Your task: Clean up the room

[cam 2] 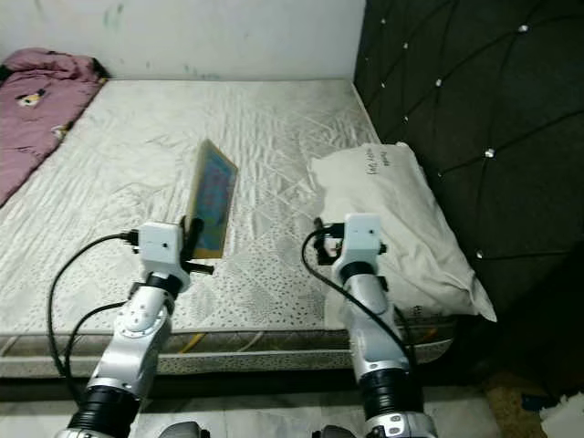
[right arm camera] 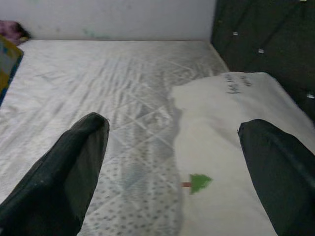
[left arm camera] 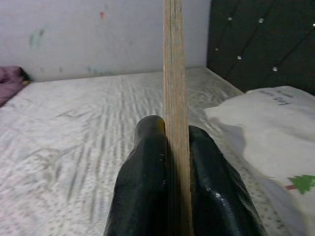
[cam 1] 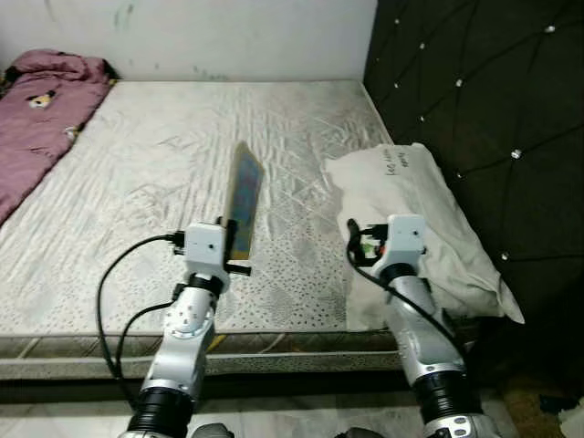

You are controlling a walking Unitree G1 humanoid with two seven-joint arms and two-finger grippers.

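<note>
Book [cam 1: 243, 199] upright, clamped in left end effector [left arm camera: 170, 142], above mattress [cam 1: 137, 182]

A bare quilted mattress [cam 1: 155, 182] lay against a white wall [cam 1: 228, 36]. A dark tufted headboard [cam 1: 484, 109] with shiny studs stood along its right side. A crumpled purple blanket [cam 1: 41, 109] lay at its far left corner.
</note>
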